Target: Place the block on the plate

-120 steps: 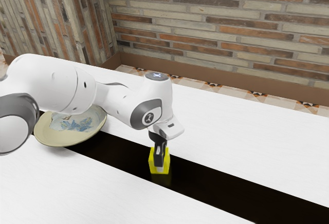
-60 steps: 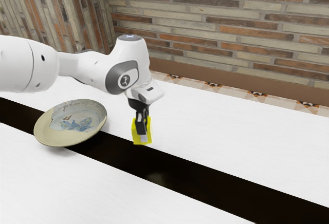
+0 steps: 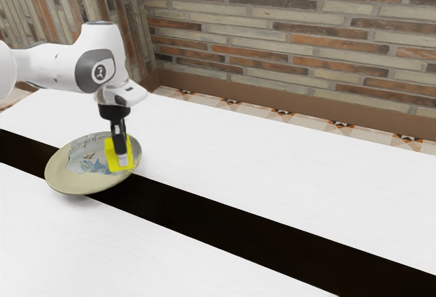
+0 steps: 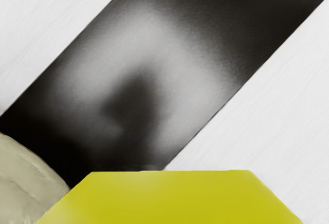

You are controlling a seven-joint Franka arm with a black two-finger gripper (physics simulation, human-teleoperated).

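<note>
A bright yellow block (image 3: 110, 154), plain and boxy with flat faces and straight edges, hangs slightly tilted in my black two-finger pincer (image 3: 120, 152). In the wrist view its near part is a smooth, matte yellow shape with slanting sides. My pincer is closed around the block, its fingers parted only by the block between them; one dark finger with a pale tip lies against the face toward the exterior camera.

In the exterior view, the block overlaps the side of the plate (image 3: 70, 182) toward the exterior view's right; I cannot tell how much space lies beneath it. The plate is round and shallow, glazed a muted cream-green, with blue floral painting on a greyish patch inside.

The plate sits partly over a glossy black strip (image 3: 225, 225) crossing the white, finely grained table (image 3: 286, 167). In the wrist view, the strip carries a soft, pale sheen around a blurry dark shape. My arm (image 3: 51, 67) is smooth white with grey trim. Behind stands a wall (image 3: 293, 31) of long, rough bricks in cream, grey and rust, above patterned floor tiles (image 3: 283, 112).
</note>
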